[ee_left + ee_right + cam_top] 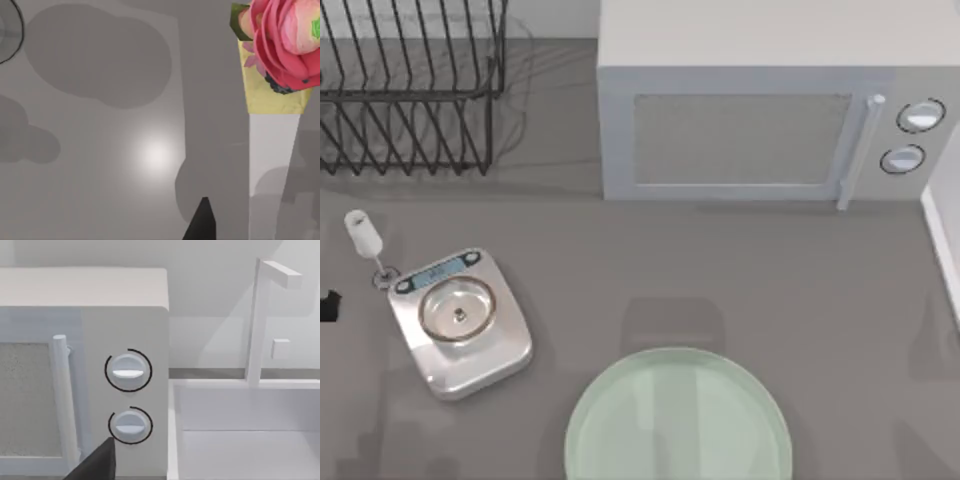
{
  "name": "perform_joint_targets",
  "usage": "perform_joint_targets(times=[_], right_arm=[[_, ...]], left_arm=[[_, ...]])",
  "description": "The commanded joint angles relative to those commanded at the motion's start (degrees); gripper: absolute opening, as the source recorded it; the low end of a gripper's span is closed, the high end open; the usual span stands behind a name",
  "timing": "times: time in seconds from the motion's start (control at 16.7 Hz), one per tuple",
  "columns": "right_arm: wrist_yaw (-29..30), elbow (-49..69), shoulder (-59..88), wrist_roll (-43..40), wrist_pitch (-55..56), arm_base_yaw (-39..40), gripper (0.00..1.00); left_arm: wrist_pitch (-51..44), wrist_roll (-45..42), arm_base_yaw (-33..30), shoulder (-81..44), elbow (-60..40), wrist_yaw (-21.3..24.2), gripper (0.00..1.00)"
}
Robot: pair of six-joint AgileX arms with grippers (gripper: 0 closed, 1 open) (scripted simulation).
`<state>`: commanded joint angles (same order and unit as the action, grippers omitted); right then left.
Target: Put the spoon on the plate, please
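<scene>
Looking at the top view, the spoon (363, 238) is way over on the left side of the desk (740, 280). Its bowl points toward the dish rack (410, 90) and its thin handle runs down and a bit rightward, so the tip ends right at the corner of the silver scale (460, 322), touching it or as good as. The plate (678, 425) sits at the near edge around the middle, well apart from the spoon and down-right of it, with the scale between them. So I'd say this is a left-arm job. There's a dark sliver (328, 305) at the left edge just below the spoon that I take for part of my left arm, so the spoon would be just up and right of it. My left hand (201, 222) only shows a dark tip, over bare desk near a pink flower (285, 40), and I can't tell if it's apart or together. Same for my right hand (95, 465), parked off by the microwave (760, 110) and the sink (245, 430). Nothing's picked up yet. I'd grab across the handle, since the scale crowds the tip.
</scene>
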<state>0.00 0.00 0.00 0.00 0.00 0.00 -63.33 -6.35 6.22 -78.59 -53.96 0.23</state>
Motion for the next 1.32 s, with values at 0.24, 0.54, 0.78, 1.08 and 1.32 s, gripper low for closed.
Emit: perform_joint_targets(times=[0.24,0.54,0.78,1.08,1.32], right_arm=[[0.00,0.00,0.00,0.00,0.00,0.00,1.00],[0.00,0.00,0.00,0.00,0.00,0.00,1.00],[0.00,0.00,0.00,0.00,0.00,0.00,1.00],[0.00,0.00,0.00,0.00,0.00,0.00,1.00],[0.00,0.00,0.00,0.00,0.00,0.00,1.00]], left_arm=[[-0.18,-2.77,-6.31,-4.10,-3.63,0.00,0.00],[0.09,-10.50,-26.24,-14.20,-11.81,0.19,0.00],[1.00,-17.57,-46.32,-22.84,-18.74,0.60,0.00],[3.20,-24.15,-63.11,-29.48,-24.95,0.63,0.00],[3.87,-25.42,-65.94,-30.51,-26.03,0.54,0.00]])
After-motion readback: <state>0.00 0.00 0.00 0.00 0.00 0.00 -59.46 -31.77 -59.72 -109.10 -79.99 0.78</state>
